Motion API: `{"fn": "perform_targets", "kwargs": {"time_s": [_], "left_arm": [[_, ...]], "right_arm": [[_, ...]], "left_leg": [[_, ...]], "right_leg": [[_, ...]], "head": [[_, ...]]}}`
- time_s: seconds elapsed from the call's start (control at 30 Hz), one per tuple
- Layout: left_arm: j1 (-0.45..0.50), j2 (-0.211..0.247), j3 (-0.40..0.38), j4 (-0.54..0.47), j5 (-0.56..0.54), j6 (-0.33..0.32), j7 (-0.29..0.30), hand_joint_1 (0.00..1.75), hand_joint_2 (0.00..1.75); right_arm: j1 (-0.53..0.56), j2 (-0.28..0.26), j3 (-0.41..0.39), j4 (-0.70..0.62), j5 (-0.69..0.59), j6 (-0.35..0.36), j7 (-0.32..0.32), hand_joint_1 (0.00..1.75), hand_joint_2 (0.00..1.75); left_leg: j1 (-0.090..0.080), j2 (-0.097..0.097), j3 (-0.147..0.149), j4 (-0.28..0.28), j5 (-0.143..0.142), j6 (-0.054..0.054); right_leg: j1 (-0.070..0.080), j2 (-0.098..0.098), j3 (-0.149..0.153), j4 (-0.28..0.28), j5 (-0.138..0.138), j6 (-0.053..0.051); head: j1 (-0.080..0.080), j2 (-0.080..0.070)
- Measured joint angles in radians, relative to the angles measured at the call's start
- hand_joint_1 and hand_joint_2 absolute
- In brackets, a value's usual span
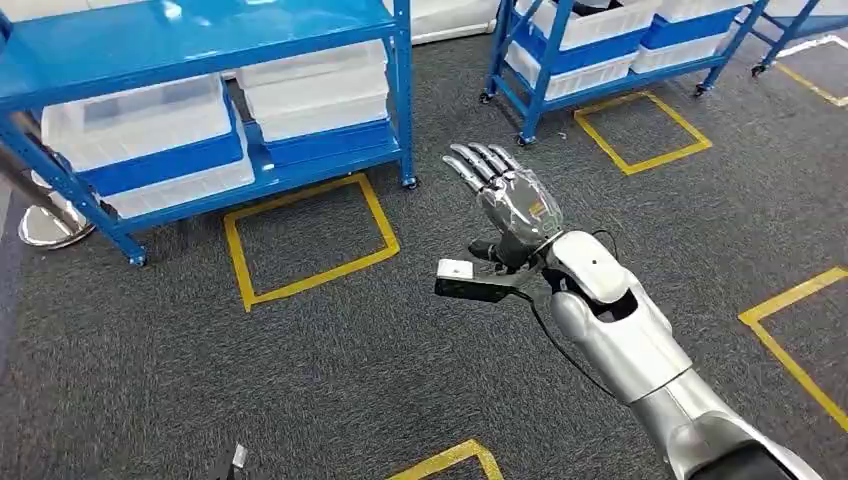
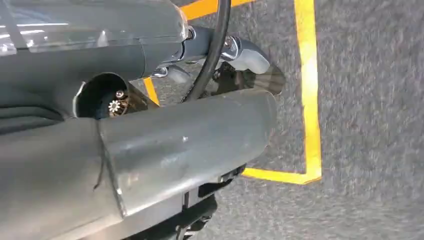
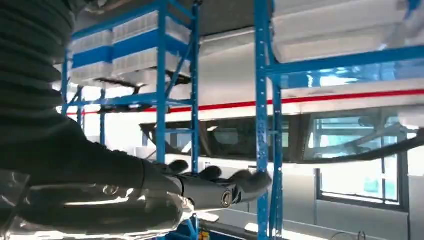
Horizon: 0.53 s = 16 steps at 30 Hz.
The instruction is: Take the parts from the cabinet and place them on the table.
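Observation:
My right hand is raised over the dark carpet with its fingers straight and apart, holding nothing. It is short of the blue cabinet at the upper left, whose shelves carry white and blue bins. In the right wrist view the same hand stretches out flat toward blue rack posts with bins above. Any parts inside the bins are hidden. The left wrist view has the grey bulk of my left hand close over the carpet, and how its fingers lie is unclear.
A second blue rack with white bins stands at the upper right. Yellow tape squares mark the grey carpet, one in front of each rack. A chrome base sits at the left edge. Yellow tape lies under my left hand.

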Motion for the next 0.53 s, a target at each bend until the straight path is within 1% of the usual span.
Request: {"fn": "perform_targets", "kwargs": {"time_s": [0.03, 0.07, 0.1, 0.13, 0.17, 0.2, 0.27, 0.3, 0.33, 0.4, 0.43, 0.47, 0.5, 0.53], "left_arm": [[-0.003, 0.000, 0.000, 0.000, 0.000, 0.000, 0.000, 0.00, 0.00], [-0.008, 0.000, 0.000, 0.000, -0.001, 0.000, 0.000, 0.00, 0.00], [-0.010, -0.001, 0.000, 0.000, -0.001, 0.000, 0.000, 0.00, 0.00], [-0.010, -0.002, 0.000, 0.000, -0.001, 0.000, 0.000, 0.00, 0.00], [-0.006, -0.002, 0.000, 0.000, -0.001, 0.000, 0.001, 0.00, 0.00], [-0.002, -0.002, 0.000, 0.000, -0.001, 0.000, 0.001, 0.00, 0.00], [-0.002, -0.003, 0.000, 0.000, -0.001, 0.000, 0.001, 0.00, 0.00], [0.000, -0.003, 0.000, 0.000, -0.001, 0.000, 0.001, 0.00, 0.00], [-0.005, -0.004, 0.001, 0.000, -0.002, 0.000, 0.000, 0.00, 0.00], [-0.003, -0.004, 0.001, 0.000, -0.002, 0.001, 0.001, 0.00, 0.00], [-0.001, -0.004, 0.001, 0.000, -0.002, 0.001, 0.001, 0.00, 0.00], [0.000, -0.003, 0.001, 0.000, -0.002, 0.001, 0.001, 0.00, 0.00], [-0.001, -0.003, 0.001, 0.000, -0.002, 0.001, 0.000, 0.00, 0.00], [-0.003, -0.003, 0.001, 0.000, -0.002, 0.000, 0.000, 0.00, 0.00]], "right_arm": [[-0.001, -0.001, -0.002, 0.000, -0.001, 0.001, 0.000, 0.00, 0.00], [0.001, -0.002, -0.002, 0.001, -0.001, 0.002, -0.002, 0.00, 0.00], [0.005, -0.007, -0.002, 0.004, -0.001, 0.003, -0.003, 0.00, 0.00], [0.009, -0.008, -0.002, 0.006, -0.001, 0.004, -0.003, 0.00, 0.00], [0.012, -0.010, -0.002, 0.010, -0.001, 0.004, -0.004, 0.00, 0.00], [0.012, -0.010, -0.002, 0.010, -0.001, 0.004, -0.005, 0.00, 0.00], [0.008, -0.013, -0.004, 0.010, -0.001, 0.004, -0.006, 0.00, 0.00], [0.009, -0.014, -0.005, 0.011, -0.001, 0.004, -0.006, 0.00, 0.00], [0.007, -0.014, -0.004, 0.012, -0.001, 0.005, -0.007, 0.00, 0.00], [0.009, -0.014, -0.005, 0.013, -0.001, 0.005, -0.006, 0.00, 0.00], [0.007, -0.016, -0.005, 0.013, -0.001, 0.005, -0.007, 0.00, 0.00], [0.007, -0.016, -0.006, 0.012, -0.001, 0.005, -0.006, 0.00, 0.00], [0.005, -0.016, -0.006, 0.012, -0.001, 0.005, -0.007, 0.00, 0.00], [0.003, -0.016, -0.006, 0.012, -0.001, 0.005, -0.007, 0.00, 0.00]], "left_leg": [[0.000, -0.007, 0.002, 0.000, -0.003, 0.004], [0.000, -0.015, 0.005, 0.001, -0.006, 0.008], [0.000, -0.024, 0.008, 0.001, -0.009, 0.011], [-0.001, -0.033, 0.013, 0.002, -0.013, 0.010], [-0.001, -0.040, 0.019, 0.004, -0.019, 0.009], [0.000, -0.046, 0.028, 0.005, -0.026, 0.007], [0.000, -0.056, 0.045, 0.010, -0.040, 0.001], [-0.001, -0.058, 0.043, 0.010, -0.045, -0.003], [-0.006, -0.062, 0.040, 0.017, -0.048, -0.008], [-0.002, -0.065, 0.038, 0.010, -0.047, -0.017], [-0.001, -0.065, 0.041, 0.007, -0.049, -0.023], [-0.002, -0.062, 0.038, 0.012, -0.058, -0.030], [-0.002, -0.049, 0.033, 0.037, -0.070, -0.037], [0.001, -0.043, 0.004, 0.094, -0.097, -0.042]], "right_leg": [[-0.001, 0.035, -0.041, 0.073, -0.030, 0.001], [-0.002, 0.052, -0.094, 0.164, -0.062, 0.003], [-0.002, 0.057, -0.144, 0.240, -0.082, 0.005], [-0.002, 0.059, -0.182, 0.284, -0.078, 0.005], [-0.002, 0.059, -0.197, 0.278, -0.046, 0.004], [-0.002, 0.059, -0.187, 0.223, 0.009, 0.001], [-0.002, 0.061, -0.125, 0.037, 0.134, -0.007], [-0.001, 0.068, -0.111, 0.008, 0.129, -0.012], [0.004, 0.070, -0.099, -0.022, 0.124, -0.014], [0.006, 0.070, -0.104, -0.017, 0.118, -0.023], [0.005, 0.071, -0.102, -0.020, 0.117, -0.028], [-0.005, 0.069, -0.092, -0.031, 0.120, -0.036], [-0.004, 0.068, -0.084, -0.036, 0.118, -0.040], [-0.003, 0.065, -0.080, -0.037, 0.115, -0.046]], "head": [[0.001, 0.000], [0.001, 0.000], [0.001, 0.000], [0.001, 0.000], [0.001, 0.000], [0.001, 0.000], [0.002, 0.000], [0.001, 0.000], [0.002, 0.000], [0.002, 0.000], [0.001, 0.000], [0.001, 0.000], [0.001, 0.000], [-0.001, 0.000]]}}
